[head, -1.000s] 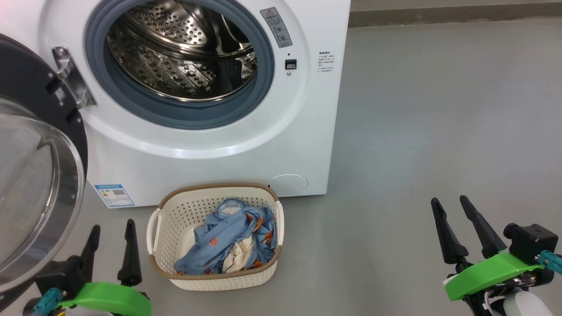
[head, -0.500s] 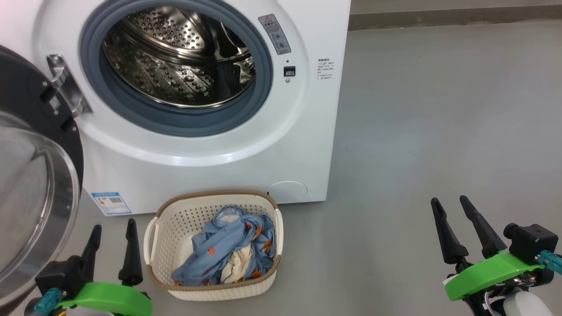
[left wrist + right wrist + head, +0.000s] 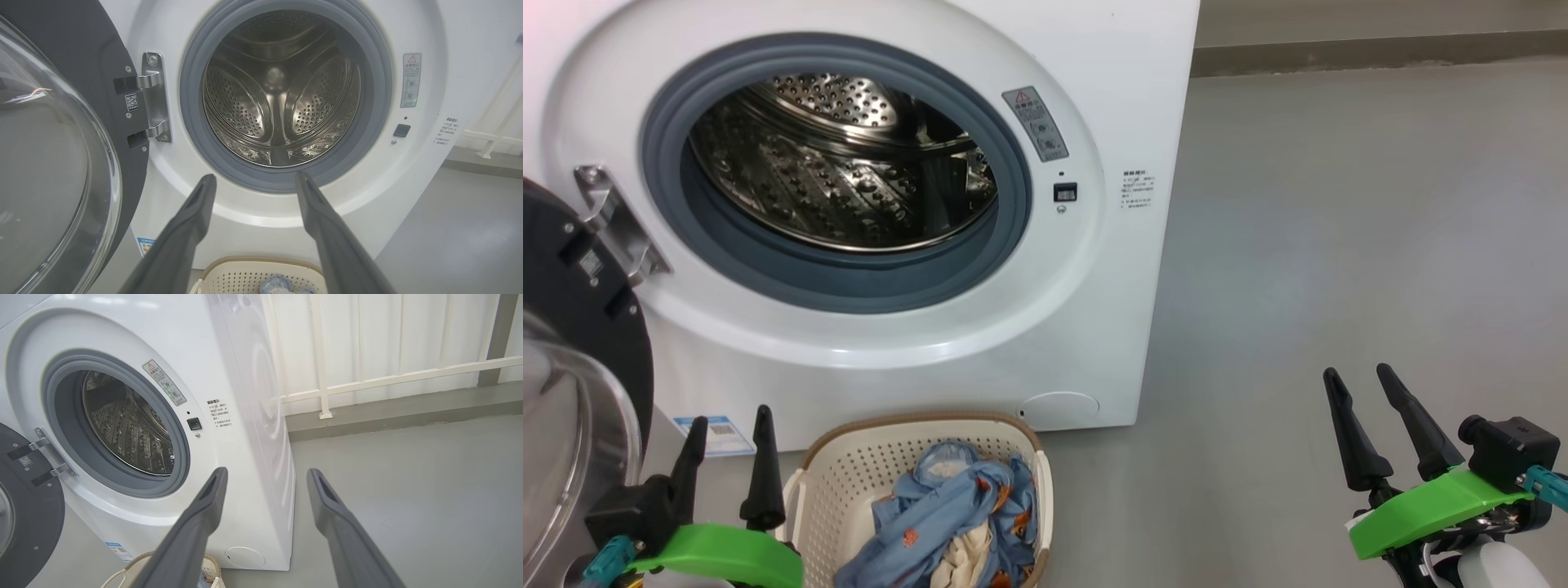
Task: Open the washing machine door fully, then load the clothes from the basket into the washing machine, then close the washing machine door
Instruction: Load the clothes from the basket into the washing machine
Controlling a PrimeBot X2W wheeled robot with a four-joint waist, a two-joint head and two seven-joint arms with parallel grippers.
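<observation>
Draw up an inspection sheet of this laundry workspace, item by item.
Surface: grey floor, bare to the machine's right.
Job's things: washing machine with door swung open on the left; drum shows no laundry; basket on the floor before it, clothes inside.
Clutter: nothing seen.
Grippers: left gripper open, empty, beside the basket; right gripper open, empty, above the floor.
Cables: teal connector at the right wrist, another at the left.
Surroundings: white railing and pale wall beyond the machine.
</observation>
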